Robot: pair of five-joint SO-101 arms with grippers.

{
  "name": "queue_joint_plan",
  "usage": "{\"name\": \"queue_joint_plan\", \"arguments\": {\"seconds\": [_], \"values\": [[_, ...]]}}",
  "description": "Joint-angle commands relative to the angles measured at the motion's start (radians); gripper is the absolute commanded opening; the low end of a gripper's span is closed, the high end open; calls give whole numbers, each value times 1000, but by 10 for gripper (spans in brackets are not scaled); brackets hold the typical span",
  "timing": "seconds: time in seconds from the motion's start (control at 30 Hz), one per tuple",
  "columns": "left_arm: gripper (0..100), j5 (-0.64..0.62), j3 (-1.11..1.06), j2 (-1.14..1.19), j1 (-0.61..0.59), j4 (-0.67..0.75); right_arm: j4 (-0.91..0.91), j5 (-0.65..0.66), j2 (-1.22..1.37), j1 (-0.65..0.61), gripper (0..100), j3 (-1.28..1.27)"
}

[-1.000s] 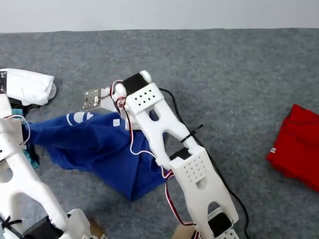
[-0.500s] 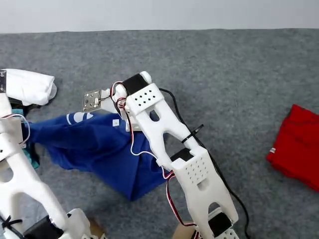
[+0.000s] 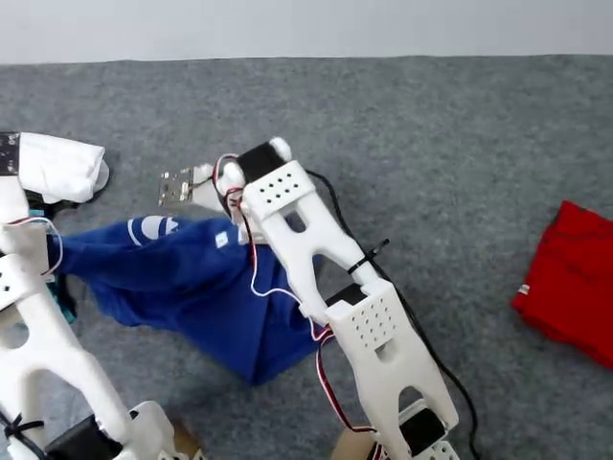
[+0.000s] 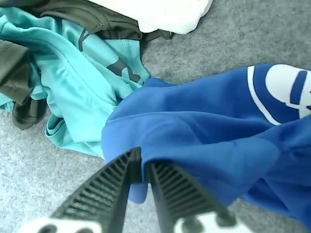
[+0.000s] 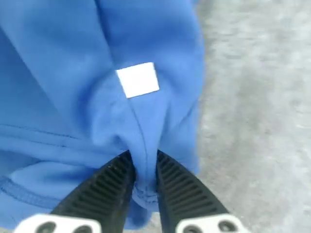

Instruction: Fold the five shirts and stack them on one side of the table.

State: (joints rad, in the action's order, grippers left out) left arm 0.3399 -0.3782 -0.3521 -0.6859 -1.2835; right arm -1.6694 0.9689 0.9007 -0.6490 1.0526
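A blue shirt [image 3: 196,287] with a white print lies rumpled on the grey table, stretched between both arms. My left gripper [image 4: 141,174] is shut on the blue shirt [image 4: 204,136] at its left edge, beside the pile. My right gripper [image 5: 144,179] is shut on a fold of the blue shirt [image 5: 121,97] just below its white label [image 5: 138,79]. In the high view the right arm [image 3: 316,259] stands over the shirt's far right corner, and the left arm [image 3: 34,316] rises along the left edge. A folded red shirt [image 3: 573,283] lies at the right.
A white shirt [image 3: 62,165] sits at the far left edge, with a teal shirt [image 4: 73,77] and a dark garment [image 4: 29,87] heaped below it. Bare grey table [image 3: 460,163] stretches between the right arm and the red shirt.
The right gripper has closed on the blue shirt. The left arm has barely moved.
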Motion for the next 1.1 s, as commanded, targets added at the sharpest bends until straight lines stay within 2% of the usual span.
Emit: {"name": "queue_joint_plan", "arguments": {"seconds": [0.0,0.2,0.8,0.93,1.07], "values": [[3,6,4,-5,21,21,-44,11,-54,15,11,130],[3,5,4,-5,35,20,-122,11,-56,16,14,250],[3,5,-19,-12,35,15,-117,5,21,-1,63,229],[3,5,-24,-12,34,15,-120,11,-16,-1,59,232],[3,5,-18,-12,34,15,-120,43,-59,-2,9,233]]}}
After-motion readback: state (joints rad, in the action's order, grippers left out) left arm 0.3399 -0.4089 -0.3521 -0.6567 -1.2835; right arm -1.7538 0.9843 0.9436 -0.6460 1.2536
